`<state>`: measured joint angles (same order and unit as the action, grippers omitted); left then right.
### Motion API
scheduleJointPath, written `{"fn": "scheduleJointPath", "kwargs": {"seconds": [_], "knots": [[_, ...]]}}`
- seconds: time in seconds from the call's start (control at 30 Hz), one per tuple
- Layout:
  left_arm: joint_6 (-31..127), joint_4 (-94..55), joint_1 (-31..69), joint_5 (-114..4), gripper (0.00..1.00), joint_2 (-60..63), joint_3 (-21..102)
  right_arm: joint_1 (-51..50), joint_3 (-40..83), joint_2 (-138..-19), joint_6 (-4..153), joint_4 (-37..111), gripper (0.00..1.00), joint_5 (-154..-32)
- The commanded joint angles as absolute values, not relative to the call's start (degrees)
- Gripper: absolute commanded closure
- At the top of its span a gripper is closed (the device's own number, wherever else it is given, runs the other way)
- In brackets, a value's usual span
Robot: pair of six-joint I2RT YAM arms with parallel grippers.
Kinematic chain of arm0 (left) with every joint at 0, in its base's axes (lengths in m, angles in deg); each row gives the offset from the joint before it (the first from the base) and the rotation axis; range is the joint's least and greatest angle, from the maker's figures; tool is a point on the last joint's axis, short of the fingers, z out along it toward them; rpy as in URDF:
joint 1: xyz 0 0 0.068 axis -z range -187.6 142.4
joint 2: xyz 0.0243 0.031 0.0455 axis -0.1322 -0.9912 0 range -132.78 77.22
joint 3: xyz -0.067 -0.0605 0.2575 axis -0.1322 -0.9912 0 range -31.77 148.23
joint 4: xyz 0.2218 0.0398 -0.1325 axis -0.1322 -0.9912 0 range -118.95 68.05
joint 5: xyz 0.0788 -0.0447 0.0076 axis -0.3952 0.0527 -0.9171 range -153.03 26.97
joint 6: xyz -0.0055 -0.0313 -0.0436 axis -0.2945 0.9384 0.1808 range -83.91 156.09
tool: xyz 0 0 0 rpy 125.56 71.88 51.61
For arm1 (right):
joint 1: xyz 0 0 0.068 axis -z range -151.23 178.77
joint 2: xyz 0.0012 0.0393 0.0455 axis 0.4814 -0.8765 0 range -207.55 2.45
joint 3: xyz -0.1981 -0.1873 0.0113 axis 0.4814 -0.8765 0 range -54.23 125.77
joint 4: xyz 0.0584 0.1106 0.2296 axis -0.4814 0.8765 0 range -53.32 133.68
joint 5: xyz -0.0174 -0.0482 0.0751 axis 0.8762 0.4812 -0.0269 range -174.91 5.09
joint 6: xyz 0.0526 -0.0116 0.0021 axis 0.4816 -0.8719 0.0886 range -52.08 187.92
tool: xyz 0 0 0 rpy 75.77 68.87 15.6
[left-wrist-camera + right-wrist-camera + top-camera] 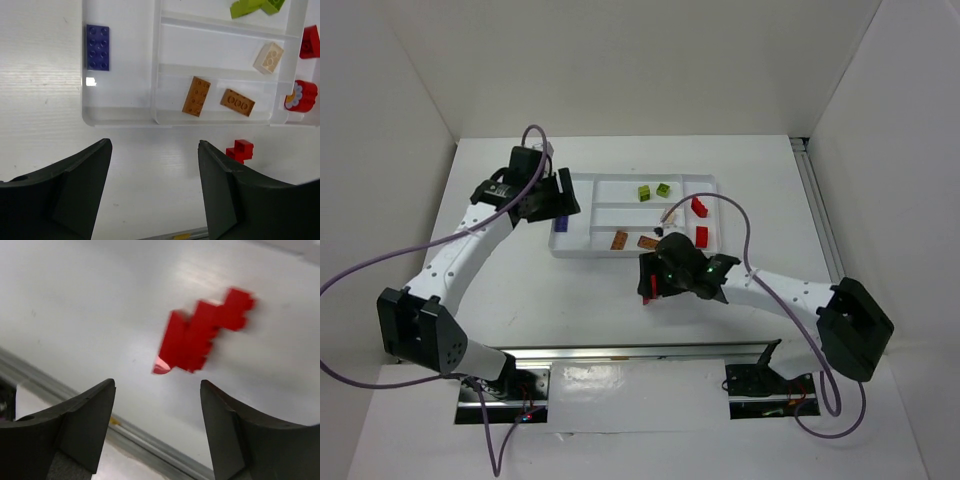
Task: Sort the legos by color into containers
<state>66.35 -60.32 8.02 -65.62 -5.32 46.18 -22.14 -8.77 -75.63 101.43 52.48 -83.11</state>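
Note:
The white divided tray [710,182] lies at mid table. It holds two lime green bricks [653,191], two orange bricks [633,241], red bricks [700,207] and a cream brick [669,215]. In the left wrist view a purple brick [97,47] lies in the tray's [120,116] left compartment, with the orange bricks [196,96] to its right. A red lego cluster [205,332] lies on the table in front of the tray, also showing in the left wrist view [240,150]. My right gripper [157,387] is open just above and short of it. My left gripper [155,150] is open and empty over the table by the tray's left end.
A red round piece with a flower top [301,95] sits in the tray's right compartment. A metal rail [640,352] runs along the near table edge. White walls enclose the table on three sides.

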Motion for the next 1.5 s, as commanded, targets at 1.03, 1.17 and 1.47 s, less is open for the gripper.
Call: {"fn": "scheduleJointPath", "kwargs": {"seconds": [1.03,1.17,1.47], "knots": [[69.8,-57.1,18.1,-60.6,0.22,-6.7,36.0,-20.4,-2.5,-86.9,102.9,54.7,0.13,-75.9],[69.3,-58.0,18.1,-65.7,0.22,-5.7,36.0,-20.4,-0.9,-89.4,101.0,54.5,0.2,-74.6],[67.2,-58.6,16.4,-62.5,0.22,-6.2,37.7,-20.4,3.5,-88.8,97.8,58.3,0.52,-72.6]]}}
